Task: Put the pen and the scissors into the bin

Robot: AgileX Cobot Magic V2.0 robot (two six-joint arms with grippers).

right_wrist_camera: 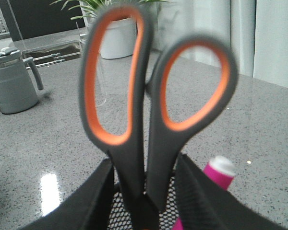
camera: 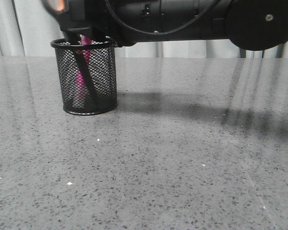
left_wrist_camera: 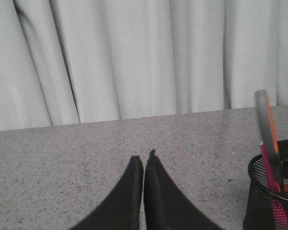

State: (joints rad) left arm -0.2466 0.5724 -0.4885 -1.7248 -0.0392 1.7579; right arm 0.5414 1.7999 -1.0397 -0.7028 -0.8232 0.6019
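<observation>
Grey speckled stone table lay bare across the near and right side. Far left stood the bin, the pen inside it. Above it the right gripper was letting go of the scissors, blades down in the bin. The left gripper was pressed closed, holding nothing. Pale curtains hung beyond.

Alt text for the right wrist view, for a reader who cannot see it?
Scissors with dark grey handles lined in orange stand upright between the right tool's black fingers, blades down in a black mesh bin. A pink pen's white tip shows beside them, above a grey speckled table.
</observation>
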